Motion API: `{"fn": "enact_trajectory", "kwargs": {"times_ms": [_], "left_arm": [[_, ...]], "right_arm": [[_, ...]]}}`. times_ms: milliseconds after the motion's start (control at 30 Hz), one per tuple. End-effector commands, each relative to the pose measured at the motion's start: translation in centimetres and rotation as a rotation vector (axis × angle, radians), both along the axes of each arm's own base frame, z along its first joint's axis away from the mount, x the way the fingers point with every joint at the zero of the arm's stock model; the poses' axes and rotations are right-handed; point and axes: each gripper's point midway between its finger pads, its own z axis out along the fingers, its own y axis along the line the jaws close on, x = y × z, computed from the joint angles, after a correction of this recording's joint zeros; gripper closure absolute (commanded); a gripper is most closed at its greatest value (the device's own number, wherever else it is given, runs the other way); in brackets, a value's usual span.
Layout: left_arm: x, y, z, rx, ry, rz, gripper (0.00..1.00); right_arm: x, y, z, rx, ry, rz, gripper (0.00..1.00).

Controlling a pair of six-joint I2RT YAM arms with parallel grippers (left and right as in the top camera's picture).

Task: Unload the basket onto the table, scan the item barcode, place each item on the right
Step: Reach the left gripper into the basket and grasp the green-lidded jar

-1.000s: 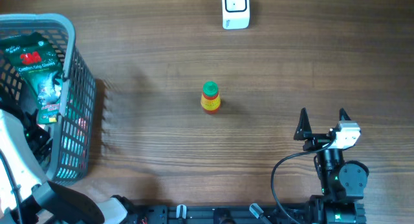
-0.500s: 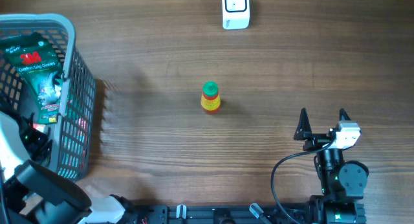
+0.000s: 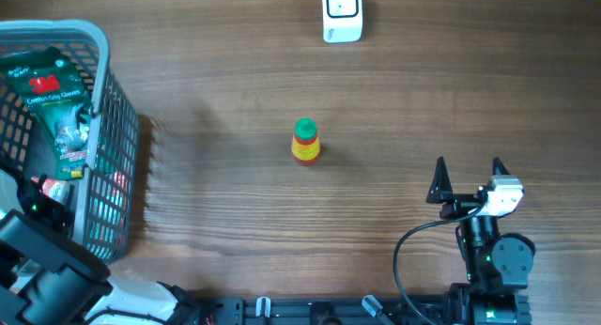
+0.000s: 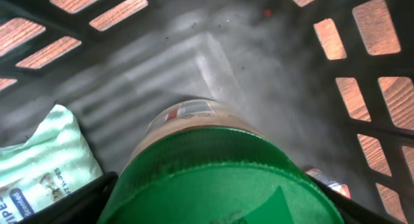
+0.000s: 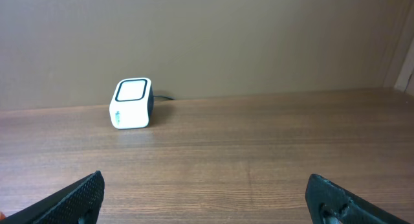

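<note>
Down in the grey basket (image 3: 105, 128) at the left edge of the surface: left gripper (image 4: 217, 199), one dark finger on either side of a green-capped jar (image 4: 213, 159) over the basket floor. Jaws set about as wide as the cap; cannot tell whether clamped on it or merely flanking it. Beside the jar, a pale green packet (image 4: 39, 162). Near the front right corner: right gripper (image 3: 468, 167), spread wide, holding nothing. At the far edge, a white scanner (image 3: 342, 12). Mid-surface, well apart from everything, a small green-capped red and yellow jar (image 3: 305, 142).
</note>
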Motion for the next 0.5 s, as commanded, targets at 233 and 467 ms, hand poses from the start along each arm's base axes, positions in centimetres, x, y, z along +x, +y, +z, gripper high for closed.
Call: {"fn": "enact_trajectory", "kwargs": {"times_ms": [233,467], "left_arm": [[1.0,0.2,0.7,-0.030,-0.034,-0.151,0.52],[5.8,1.8,11.9,0.137,-0.272,-0.381,0.53]], "right_arm": [[0.0,0.0,0.0,-0.010,-0.002,-0.001,0.00],[0.0,0.0,0.0,-0.010,-0.002,-0.002,0.00]]}}
